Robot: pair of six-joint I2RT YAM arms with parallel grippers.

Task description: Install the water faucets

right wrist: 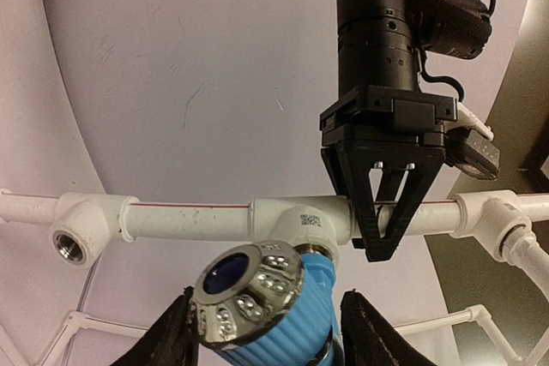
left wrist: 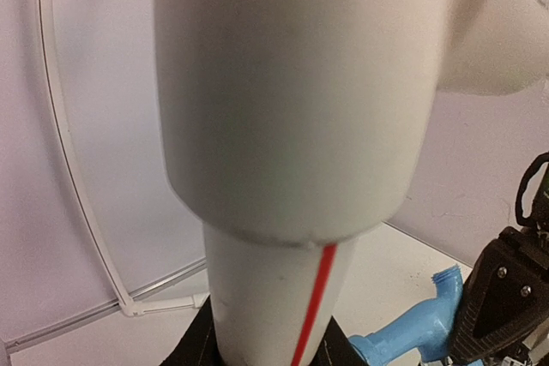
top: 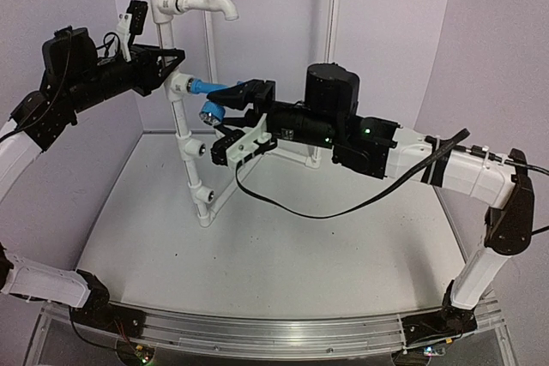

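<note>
While the left claw [right wrist: 386, 229] clamps the pipe frame [right wrist: 189, 222] steady, the right claw [right wrist: 268, 325], half-open, straddles the blue faucet [right wrist: 249, 285] between its fingers; close squarely on it, then twist without cross-threading.

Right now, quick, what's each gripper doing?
Left gripper: shut on the white pipe frame.
Right gripper: jaws astride the blue faucet; grip cannot be told.
</note>
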